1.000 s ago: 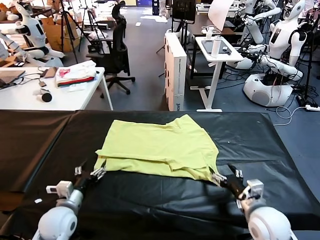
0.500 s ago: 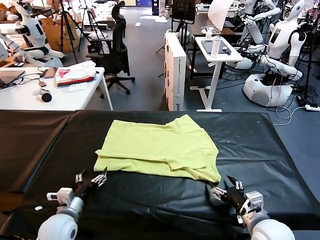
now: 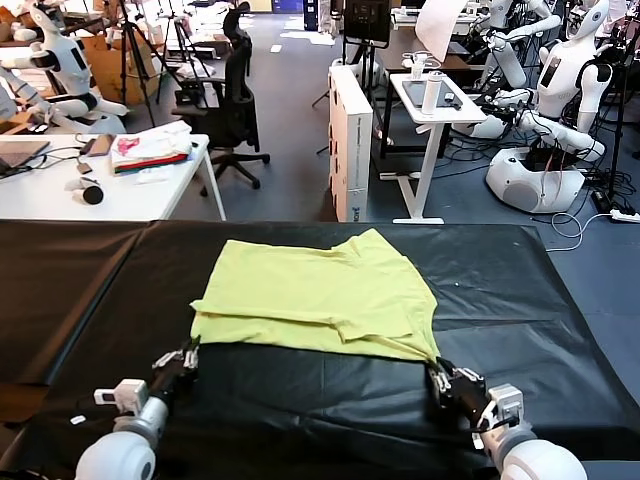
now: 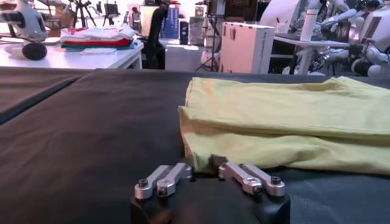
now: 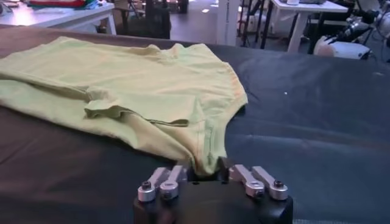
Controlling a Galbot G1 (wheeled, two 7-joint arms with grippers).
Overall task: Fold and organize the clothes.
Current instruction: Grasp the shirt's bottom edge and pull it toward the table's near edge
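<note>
One lime T-shirt (image 3: 320,295) is lying folded on the black table (image 3: 520,290), spread across its middle, with two grippers working at its near edge. The left gripper (image 3: 183,358) is sitting low at the shirt's near-left corner; in the left wrist view its fingers (image 4: 244,175) are nearly shut, one tip touching the hem of the shirt (image 4: 286,125), the cloth's corner between the closing fingers. The right gripper (image 3: 443,377) is sitting at the near-right corner, where in the right wrist view the shirt's (image 5: 134,91) corner is clamped between its closed fingers (image 5: 161,181). On the far left, one white desk (image 3: 60,195) is carrying one pile of folded garments (image 3: 152,152) in pink, white and red. Far behind, one black office chair (image 3: 230,100) and one white side table (image 3: 435,105) are standing on the floor.
</note>
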